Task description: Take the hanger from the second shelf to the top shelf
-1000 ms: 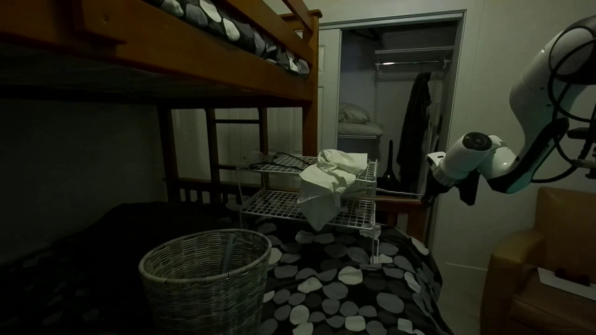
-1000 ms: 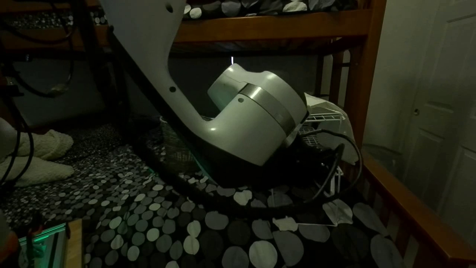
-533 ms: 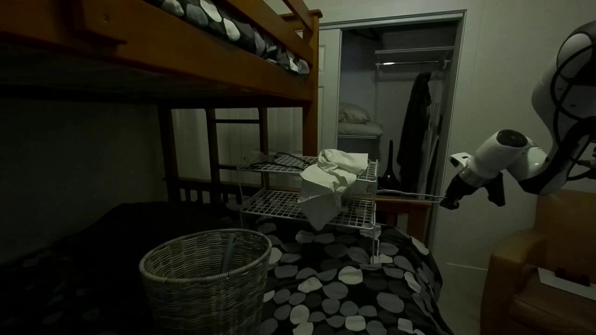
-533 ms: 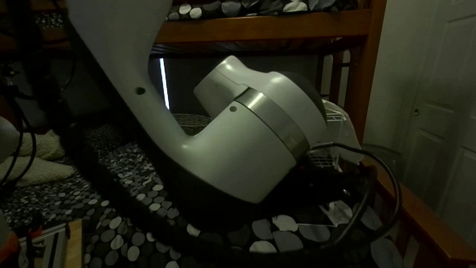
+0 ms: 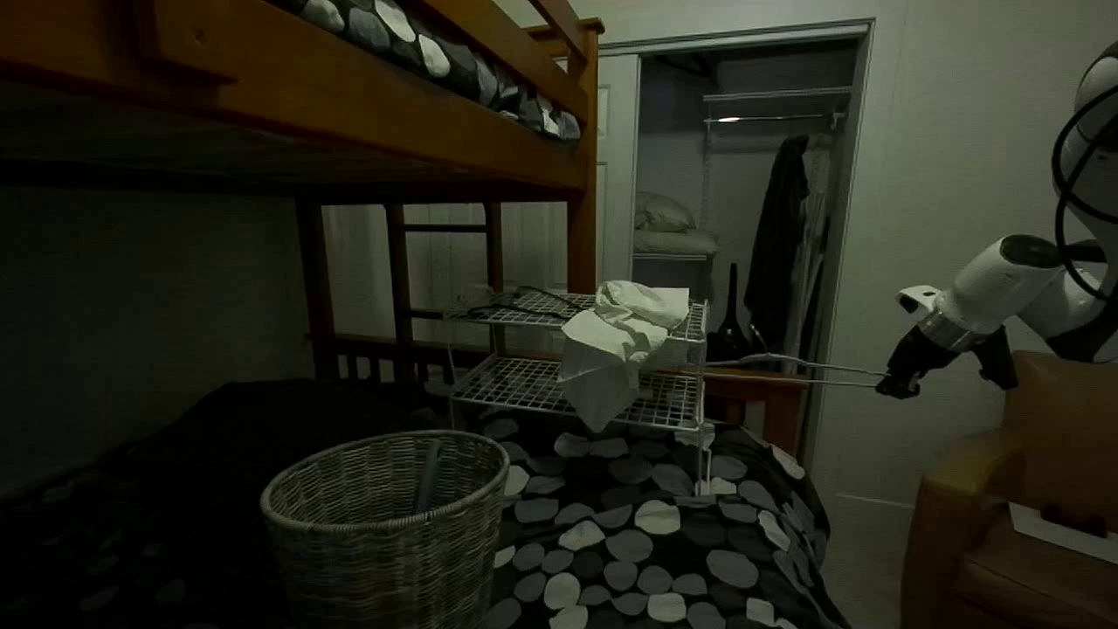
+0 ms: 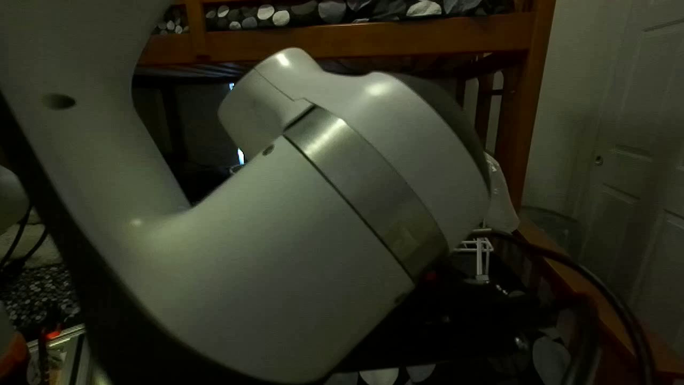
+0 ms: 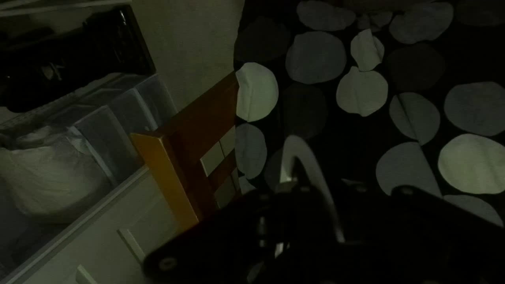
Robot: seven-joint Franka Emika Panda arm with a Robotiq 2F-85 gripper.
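A thin pale hanger (image 5: 817, 363) stretches left from my gripper (image 5: 898, 384) to the right side of a white wire rack. Its far end lies at the rack's post, level with the space above the second shelf (image 5: 515, 384); I cannot tell if it is inside. In the wrist view the hanger's rounded end (image 7: 309, 161) sticks up from the dark jaws, which are shut on it. The top shelf (image 5: 555, 301) holds a white cloth (image 5: 624, 328) that hangs over the front, and a black hanger-like shape (image 5: 502, 307). In an exterior view the arm hides most of the rack (image 6: 482, 251).
A wicker basket (image 5: 384, 524) stands on the dotted bed cover (image 5: 629, 546) in front of the rack. The upper bunk's wooden rail (image 5: 393, 131) runs above. A wooden bed end (image 7: 169, 177) lies close to the gripper. A tan armchair (image 5: 961, 463) stands at the right.
The arm has moved away from the rack, to the right in an exterior view, drawing the hanger with it. More of the hanger shows beyond the rack. The rack, cloth and basket have not moved.
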